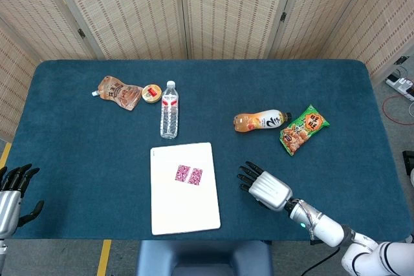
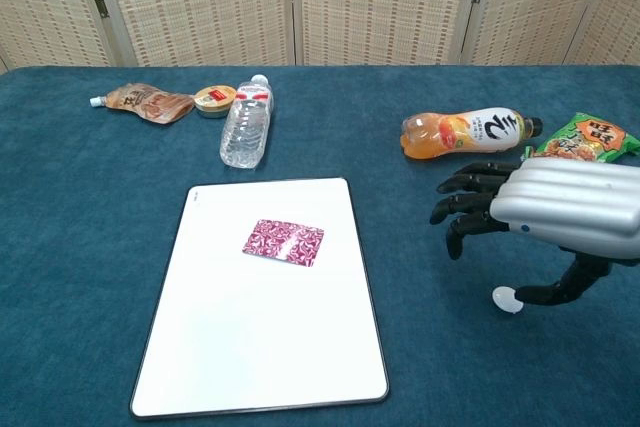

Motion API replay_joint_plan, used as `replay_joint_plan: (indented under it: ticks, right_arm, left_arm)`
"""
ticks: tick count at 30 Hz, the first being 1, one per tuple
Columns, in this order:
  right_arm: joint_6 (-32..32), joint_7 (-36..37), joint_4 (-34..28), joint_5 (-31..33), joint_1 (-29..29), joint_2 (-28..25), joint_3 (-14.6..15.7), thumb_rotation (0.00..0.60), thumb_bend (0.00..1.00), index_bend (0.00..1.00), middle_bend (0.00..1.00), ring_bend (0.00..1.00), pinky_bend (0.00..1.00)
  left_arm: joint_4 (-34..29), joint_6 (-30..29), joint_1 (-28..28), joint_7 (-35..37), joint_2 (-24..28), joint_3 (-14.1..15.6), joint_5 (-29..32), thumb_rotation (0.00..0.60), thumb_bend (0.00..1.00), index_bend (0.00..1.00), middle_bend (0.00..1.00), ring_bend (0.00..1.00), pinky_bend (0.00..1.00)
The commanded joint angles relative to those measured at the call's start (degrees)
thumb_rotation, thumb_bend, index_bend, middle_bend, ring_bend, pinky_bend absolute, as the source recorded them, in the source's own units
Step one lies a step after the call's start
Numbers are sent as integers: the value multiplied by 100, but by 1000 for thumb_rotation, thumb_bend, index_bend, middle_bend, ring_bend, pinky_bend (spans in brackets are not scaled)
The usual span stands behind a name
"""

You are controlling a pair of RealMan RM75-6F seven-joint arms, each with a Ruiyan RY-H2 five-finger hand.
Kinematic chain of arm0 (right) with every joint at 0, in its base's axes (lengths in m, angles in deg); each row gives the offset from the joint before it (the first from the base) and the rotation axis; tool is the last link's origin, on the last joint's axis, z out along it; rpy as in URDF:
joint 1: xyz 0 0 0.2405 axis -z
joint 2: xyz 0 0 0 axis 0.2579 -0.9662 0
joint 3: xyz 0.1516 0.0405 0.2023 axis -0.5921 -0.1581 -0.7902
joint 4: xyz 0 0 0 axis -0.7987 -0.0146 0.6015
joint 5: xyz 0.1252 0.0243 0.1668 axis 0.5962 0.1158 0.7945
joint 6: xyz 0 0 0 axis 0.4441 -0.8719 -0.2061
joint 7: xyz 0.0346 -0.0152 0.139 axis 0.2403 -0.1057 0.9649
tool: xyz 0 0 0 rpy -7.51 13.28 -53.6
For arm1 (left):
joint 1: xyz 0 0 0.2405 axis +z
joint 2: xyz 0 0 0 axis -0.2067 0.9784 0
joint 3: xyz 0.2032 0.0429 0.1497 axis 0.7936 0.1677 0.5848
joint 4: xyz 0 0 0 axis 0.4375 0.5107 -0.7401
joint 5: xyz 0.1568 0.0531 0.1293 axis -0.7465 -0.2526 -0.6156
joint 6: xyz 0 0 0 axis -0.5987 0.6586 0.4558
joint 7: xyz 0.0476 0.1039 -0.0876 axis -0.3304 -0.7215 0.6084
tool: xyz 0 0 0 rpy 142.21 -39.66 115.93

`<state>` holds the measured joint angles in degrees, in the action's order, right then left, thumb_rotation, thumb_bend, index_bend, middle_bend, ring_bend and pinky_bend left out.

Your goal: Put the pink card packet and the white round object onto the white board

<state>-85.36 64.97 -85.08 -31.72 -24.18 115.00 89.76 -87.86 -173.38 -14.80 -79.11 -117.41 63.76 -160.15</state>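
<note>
Fingers (image 2: 470, 209) of right hand (image 2: 560, 212) spread, holding nothing; small white round object (image 2: 505, 299) just below, beside thumb tip.

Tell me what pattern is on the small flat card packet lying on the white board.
The card packet has a swirly pink-and-white pattern, clearest in the chest view.

From my seat I can make out little real text: the orange drink bottle (image 2: 468, 134) lying on the tabletop (image 2: 90, 227) carries a white label with a large black mark that looks like a "2", with small print beside it too fine for me to read. The green snack bag (image 2: 586, 136) next to it shows black characters on an orange patch, blurred beyond reading. The water bottle (image 2: 246, 127) has a red-and-white label, and the brown pouch (image 2: 148, 103) and the small round tin (image 2: 215, 98) have printing, none of it legible to me.
</note>
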Motion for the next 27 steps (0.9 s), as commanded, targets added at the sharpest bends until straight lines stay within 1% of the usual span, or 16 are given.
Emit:
replay_joint_plan:
  ticks: [1, 9, 27]
  right_arm:
    - [38, 78, 222, -42, 112, 118, 61, 600, 300, 343, 189, 26, 0]
    - [123, 239, 667, -86, 271, 325, 57, 600, 300, 354, 191, 19, 0]
    - [429, 340, 972, -97, 282, 489, -130, 600, 300, 382, 194, 24, 0]
  left_arm:
    - [-11, -18, 17, -6, 13, 4, 13, 600, 351, 191, 148, 149, 0]
    - [-28, -23, 36, -4, 25, 28, 16, 600, 351, 191, 148, 149, 0]
    - [-44, -12, 40, -11, 25, 32, 44, 600, 350, 194, 148, 150, 0]
